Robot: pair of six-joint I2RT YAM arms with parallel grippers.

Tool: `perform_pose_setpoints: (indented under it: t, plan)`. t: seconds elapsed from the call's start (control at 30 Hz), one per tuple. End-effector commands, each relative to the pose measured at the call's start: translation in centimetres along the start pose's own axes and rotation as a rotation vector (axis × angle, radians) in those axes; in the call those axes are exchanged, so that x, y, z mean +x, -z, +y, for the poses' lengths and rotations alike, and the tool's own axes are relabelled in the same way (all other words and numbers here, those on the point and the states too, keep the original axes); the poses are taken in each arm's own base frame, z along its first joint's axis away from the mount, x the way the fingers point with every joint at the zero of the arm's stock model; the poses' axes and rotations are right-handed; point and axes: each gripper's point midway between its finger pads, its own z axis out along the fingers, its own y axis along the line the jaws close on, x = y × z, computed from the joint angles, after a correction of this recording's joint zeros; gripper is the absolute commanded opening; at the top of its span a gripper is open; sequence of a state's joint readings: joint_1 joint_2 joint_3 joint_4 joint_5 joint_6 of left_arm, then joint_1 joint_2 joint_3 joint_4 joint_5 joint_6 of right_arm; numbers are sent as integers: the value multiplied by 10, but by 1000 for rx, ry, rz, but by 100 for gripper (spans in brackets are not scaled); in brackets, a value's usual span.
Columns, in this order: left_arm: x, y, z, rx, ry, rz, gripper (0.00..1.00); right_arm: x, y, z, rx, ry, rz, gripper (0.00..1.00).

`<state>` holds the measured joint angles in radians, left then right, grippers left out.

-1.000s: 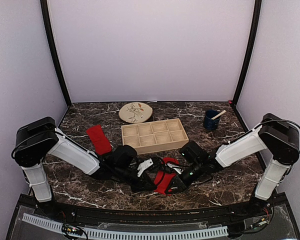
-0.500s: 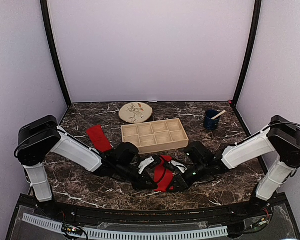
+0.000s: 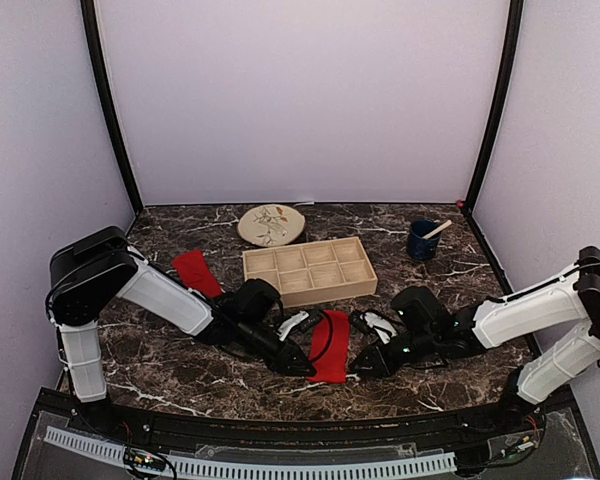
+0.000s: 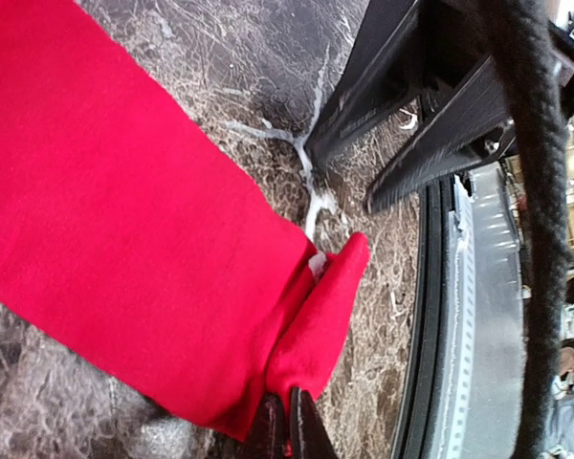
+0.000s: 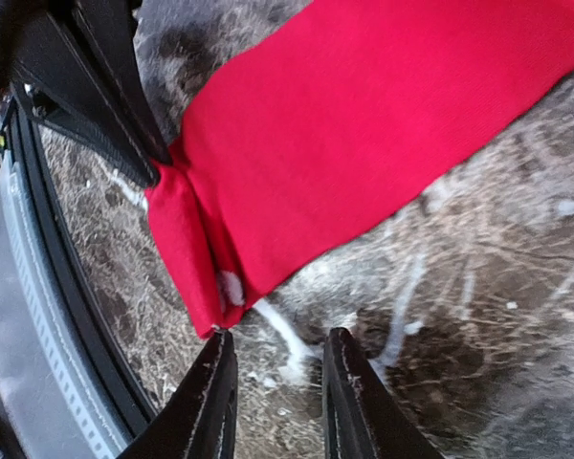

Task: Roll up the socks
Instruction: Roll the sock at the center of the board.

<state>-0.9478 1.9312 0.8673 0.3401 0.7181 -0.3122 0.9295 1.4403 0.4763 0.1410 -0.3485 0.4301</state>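
Centre sock (image 3: 333,343) lies flat on the counter (image 3: 460,290), lower middle of the top view, just below the wooden tray (image 3: 310,270). It sits between the two claws.

Left claw (image 4: 287,432): jaws pinched together on the near corner of the centre sock. In the left wrist view the fabric is folded over and bunched right at the fingertips, bottom centre of the frame. The rest of the sock spreads flat toward the upper left.

Right claw (image 5: 277,397): jaws parted, nothing between them, only bare counter. In the right wrist view the sock's folded corner is just above the left-hand finger, touching or almost touching; I cannot tell which.

Spare sock (image 3: 196,273) lies flat on the counter left of the tray, well apart from both claws.

Plate (image 3: 271,224) is behind the tray, upper centre. Blue cup (image 3: 421,240) with a stick in it is at upper right.
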Motion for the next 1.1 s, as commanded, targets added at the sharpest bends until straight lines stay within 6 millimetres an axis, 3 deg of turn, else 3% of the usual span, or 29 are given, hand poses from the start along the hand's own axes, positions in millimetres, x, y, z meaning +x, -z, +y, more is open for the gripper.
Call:
perform_pose_setpoints:
  t: [0.0,0.63,1.07]
  plan:
    - [10,-1,0,46,89,58,0,-15,6,-1,85,91,-86,29]
    - [11,3,9,93,189,150,0,-10,-16,39,356,572,-29,32]
    - [13,3,9,113,191,178,0,-5,-34,37,389,664,64,37]
